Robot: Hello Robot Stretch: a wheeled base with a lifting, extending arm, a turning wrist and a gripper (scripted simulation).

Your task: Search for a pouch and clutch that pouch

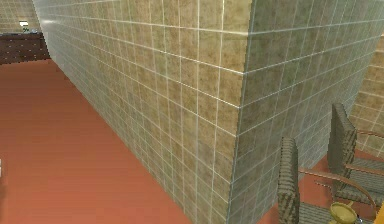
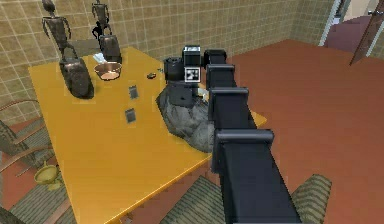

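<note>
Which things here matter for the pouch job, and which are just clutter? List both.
Job: gripper; grey crumpled bag by it, probably the pouch.

Lying about: yellow table, statues, bowl, chairs, tiled wall.

No text, number or sign can be read; the two white squares point(image 2: 191, 55) bear only black marks.

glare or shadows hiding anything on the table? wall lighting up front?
Arm side view: no glare on the yellow table; two statues read dark; the arm covers part of a dark grey lump. Forward view: the tiled wall looks slightly darker on its right face than its left, no hard shadows.
</note>
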